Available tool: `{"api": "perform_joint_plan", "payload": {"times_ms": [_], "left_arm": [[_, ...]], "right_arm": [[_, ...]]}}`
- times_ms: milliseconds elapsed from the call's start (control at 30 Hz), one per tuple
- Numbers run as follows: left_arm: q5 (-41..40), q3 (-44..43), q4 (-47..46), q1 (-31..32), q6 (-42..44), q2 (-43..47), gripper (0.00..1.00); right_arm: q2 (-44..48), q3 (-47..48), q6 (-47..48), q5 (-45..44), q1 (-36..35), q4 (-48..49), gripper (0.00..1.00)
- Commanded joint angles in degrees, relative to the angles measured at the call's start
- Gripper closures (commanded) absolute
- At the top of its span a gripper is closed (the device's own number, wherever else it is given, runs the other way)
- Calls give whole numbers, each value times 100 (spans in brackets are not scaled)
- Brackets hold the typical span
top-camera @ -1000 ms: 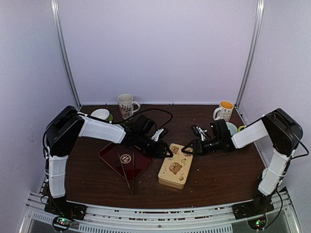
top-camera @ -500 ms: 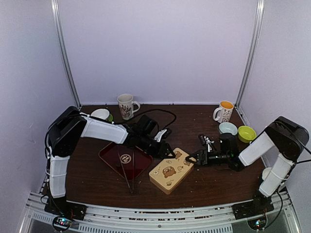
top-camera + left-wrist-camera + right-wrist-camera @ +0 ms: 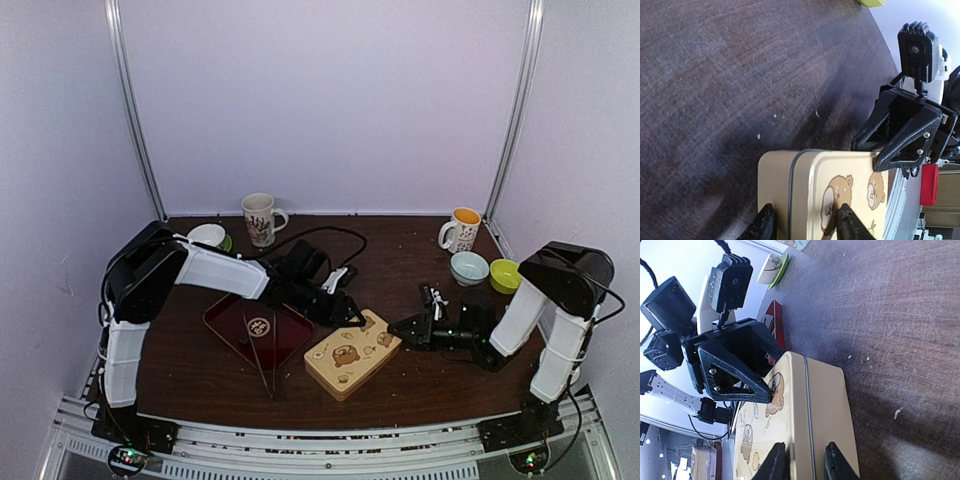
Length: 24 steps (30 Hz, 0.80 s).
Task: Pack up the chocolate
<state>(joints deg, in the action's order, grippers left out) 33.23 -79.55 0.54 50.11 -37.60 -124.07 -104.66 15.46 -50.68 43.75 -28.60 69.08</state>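
— Why is the bear tin (image 3: 350,355) held at both corners of one end?
— To pull its lid off, I judge. The fingers (image 3: 765,226) of the left gripper (image 3: 354,318), half open, pinch one end's rim. Those (image 3: 832,462) of the right gripper (image 3: 397,327), set narrower, clasp the same end's other corner (lid still on).
— And the chocolate?
— Not visible in any view. Whether it sits inside, I cannot tell.

- The tan rectangular metal tin (image 3: 350,357) lies flat on the dark wooden table (image 3: 450,385), turned slantwise to the table's front edge.
- Its lid is on and closed, and it carries drawings of brown bears.
- My left gripper (image 3: 804,221) clamps its far corner, with one finger on the lid and one on the side wall.
- My right gripper (image 3: 805,457) stands astride the lid's rim at the right end; if it presses, I cannot tell.
- The chocolate pieces are hidden from me.
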Motion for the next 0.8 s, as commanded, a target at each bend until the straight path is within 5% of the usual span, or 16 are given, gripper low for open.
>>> {"api": "perform_joint_plan", "payload": {"times_ms": [0,333,600,767], "left_arm": [[-234,91,440,224,-10,-513,58],[-340,29,364,307,-101,-617,59],[-601,-652,1228,257,322,-326,57],[-761,-525,1189,187,333,130,44]], "right_arm": [[-359,-314,-52,-24,-128,-630,74],[-90,-377,-164,-174,-125,-507,66],[1744,364,1068,-826,-102,-3588,40],[2787,678,1592,-1291,-102,-5135,26]]}}
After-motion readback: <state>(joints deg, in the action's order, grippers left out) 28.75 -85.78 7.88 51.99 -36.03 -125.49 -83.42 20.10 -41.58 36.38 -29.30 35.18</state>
